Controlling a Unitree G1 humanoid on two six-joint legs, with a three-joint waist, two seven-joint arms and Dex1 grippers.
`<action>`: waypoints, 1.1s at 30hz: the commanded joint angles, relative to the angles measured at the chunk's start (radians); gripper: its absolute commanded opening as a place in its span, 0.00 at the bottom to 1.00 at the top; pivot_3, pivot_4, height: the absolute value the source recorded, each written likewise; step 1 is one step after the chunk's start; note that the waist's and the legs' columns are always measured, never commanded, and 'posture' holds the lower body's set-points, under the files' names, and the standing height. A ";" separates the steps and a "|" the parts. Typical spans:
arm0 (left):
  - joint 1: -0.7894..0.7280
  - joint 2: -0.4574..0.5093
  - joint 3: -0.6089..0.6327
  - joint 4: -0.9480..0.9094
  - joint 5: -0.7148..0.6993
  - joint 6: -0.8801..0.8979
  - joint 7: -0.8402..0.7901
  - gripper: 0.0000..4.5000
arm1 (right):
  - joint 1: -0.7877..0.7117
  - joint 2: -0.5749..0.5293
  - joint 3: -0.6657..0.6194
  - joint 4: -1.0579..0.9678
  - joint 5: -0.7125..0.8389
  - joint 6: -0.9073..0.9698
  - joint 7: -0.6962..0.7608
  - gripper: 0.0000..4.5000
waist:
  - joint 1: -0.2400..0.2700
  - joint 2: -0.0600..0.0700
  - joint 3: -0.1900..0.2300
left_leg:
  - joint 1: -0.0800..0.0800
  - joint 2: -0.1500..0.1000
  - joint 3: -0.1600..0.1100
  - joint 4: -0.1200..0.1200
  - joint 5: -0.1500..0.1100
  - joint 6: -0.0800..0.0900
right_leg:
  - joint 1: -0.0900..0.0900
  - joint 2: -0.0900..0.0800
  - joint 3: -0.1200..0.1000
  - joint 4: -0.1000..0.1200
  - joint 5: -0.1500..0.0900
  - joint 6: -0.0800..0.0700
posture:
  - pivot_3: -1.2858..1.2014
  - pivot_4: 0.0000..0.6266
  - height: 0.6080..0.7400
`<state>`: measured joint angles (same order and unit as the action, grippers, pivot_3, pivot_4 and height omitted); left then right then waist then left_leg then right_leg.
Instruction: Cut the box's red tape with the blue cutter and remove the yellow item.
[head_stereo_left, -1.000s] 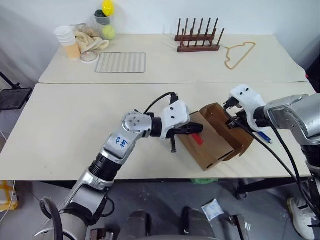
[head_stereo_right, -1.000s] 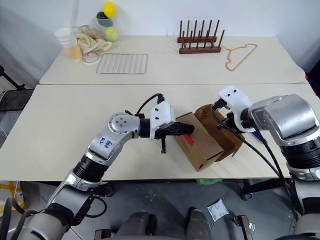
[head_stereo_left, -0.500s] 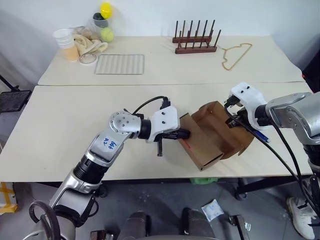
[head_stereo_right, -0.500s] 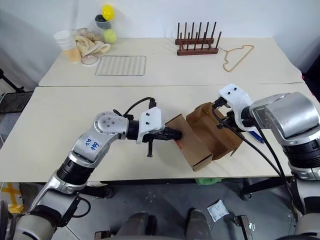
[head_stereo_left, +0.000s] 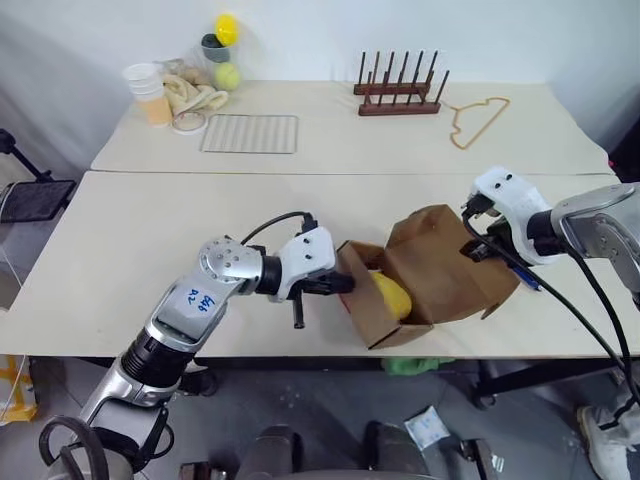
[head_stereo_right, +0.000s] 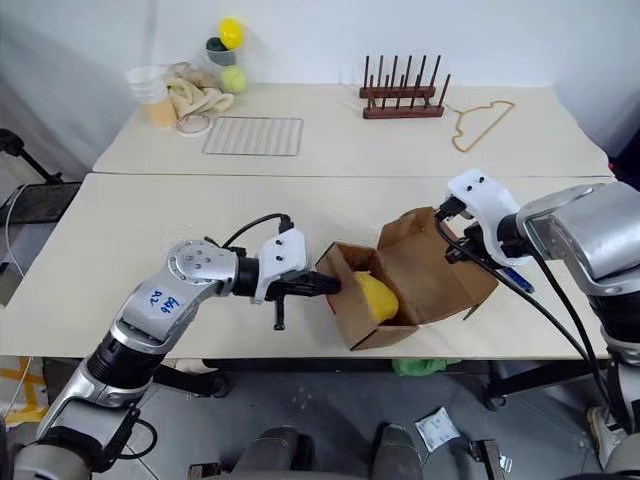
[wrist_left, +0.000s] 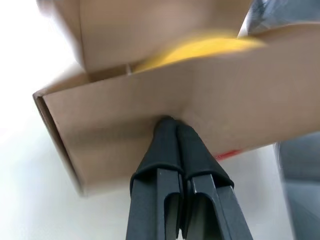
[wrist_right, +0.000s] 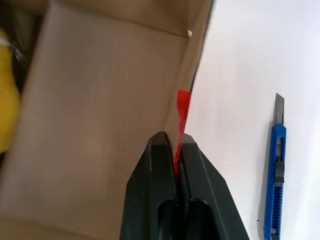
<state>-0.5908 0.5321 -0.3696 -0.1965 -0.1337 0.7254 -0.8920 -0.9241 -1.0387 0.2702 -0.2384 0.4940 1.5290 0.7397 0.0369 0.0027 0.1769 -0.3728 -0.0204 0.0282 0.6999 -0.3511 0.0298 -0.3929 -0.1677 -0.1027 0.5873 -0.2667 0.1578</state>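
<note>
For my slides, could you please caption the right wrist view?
Right tool pinching the brown cardboard box's red-taped flap; blue cutter alongside.

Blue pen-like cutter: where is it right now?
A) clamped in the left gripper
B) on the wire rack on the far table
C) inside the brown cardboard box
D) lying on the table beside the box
D: the right wrist view shows the blue pen-like cutter lying flat on the white table, apart from the brown cardboard box.
</note>
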 joint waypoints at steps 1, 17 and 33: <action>0.018 -0.006 -0.005 -0.005 0.011 0.043 0.034 0.00 | 0.013 0.018 0.002 -0.011 0.003 -0.006 -0.003 0.01 | -0.002 -0.002 0.001 | -0.003 0.000 0.000 0.000 0.000 0.000 | -0.003 0.000 0.000 0.000 0.000 0.000 | 0.52 0.24 1.00; 0.064 -0.011 0.067 -0.024 -0.013 0.054 0.079 0.00 | 0.038 0.098 -0.045 -0.010 -0.027 -0.001 -0.083 0.01 | -0.015 -0.002 0.001 | -0.005 0.000 0.000 -0.001 -0.001 -0.001 | -0.005 0.001 -0.003 0.000 0.000 0.000 | 0.52 0.24 1.00; 0.179 0.280 0.392 0.039 -0.195 -0.228 -0.187 0.99 | 0.113 0.039 -0.328 0.038 0.009 -0.286 0.027 1.00 | -0.014 0.000 0.003 | -0.005 0.000 0.002 -0.003 -0.002 -0.001 | -0.007 0.001 -0.003 -0.001 0.000 0.000 | 0.52 0.24 1.00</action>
<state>-0.4332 0.7950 -0.0062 -0.1423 -0.2841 0.5190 -1.0287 -0.8262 -0.9755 0.0010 -0.1961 0.5057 1.3472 0.7255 0.0228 0.0030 0.1795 -0.3782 -0.0199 0.0309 0.6971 -0.3532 0.0286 -0.3996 -0.1666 -0.1055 0.5860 -0.2667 0.1579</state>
